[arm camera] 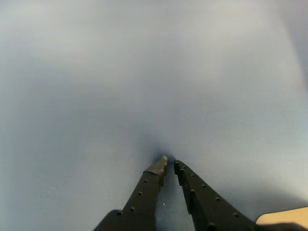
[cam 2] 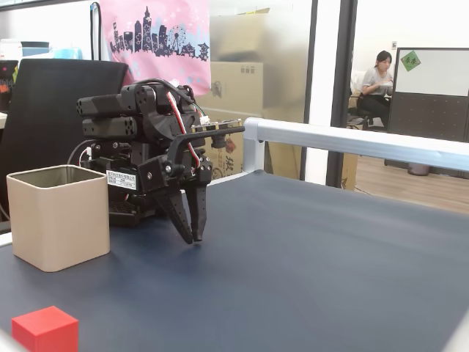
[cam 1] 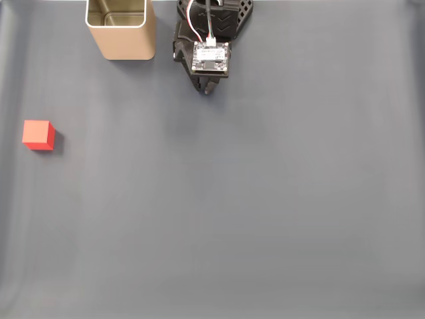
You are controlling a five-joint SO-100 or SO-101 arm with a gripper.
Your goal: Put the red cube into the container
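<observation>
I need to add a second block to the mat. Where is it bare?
Bare: everything right of and below the black gripper in the top-down fixed view. Occupied: the small red cube at the left edge, and the tall tan metal container beside the arm at the top.

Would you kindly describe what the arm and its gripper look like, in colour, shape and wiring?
The arm is matte black plastic with boxy servo blocks. Red, white and black cables loop over its top to a small circuit board mounted above the gripper. A white printed label sits on one servo. The jaws are long, tapered and black, dotted with small holes.
</observation>
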